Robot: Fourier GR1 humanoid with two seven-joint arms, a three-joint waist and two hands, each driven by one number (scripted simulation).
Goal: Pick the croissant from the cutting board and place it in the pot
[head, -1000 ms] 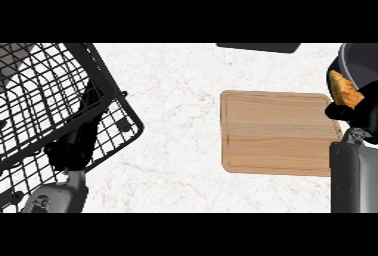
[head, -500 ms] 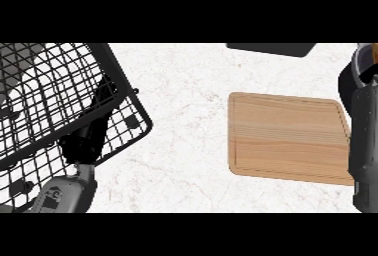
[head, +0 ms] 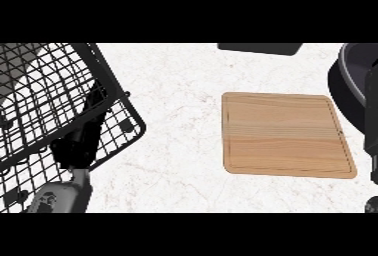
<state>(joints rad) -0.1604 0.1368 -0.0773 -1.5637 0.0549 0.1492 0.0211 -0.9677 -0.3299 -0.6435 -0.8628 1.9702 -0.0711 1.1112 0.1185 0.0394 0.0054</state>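
The wooden cutting board lies right of the middle of the white counter, and its top is bare. I see no croissant anywhere. Part of the dark pot shows at the right edge, just beyond the board's far right corner. Only a dark sliver of my right hand shows at the right edge, in front of the pot. What it holds is hidden. My left hand rests open at the lower left, fingers pointing up against the wire rack.
A black wire rack fills the left side and overlaps my left hand. A dark flat object sits at the far edge, top middle. White counter lies between the rack and the board.
One second ago the croissant showed in my right hand over the pot at the right edge. Now the croissant is out of sight and the right arm has slid almost out of view.
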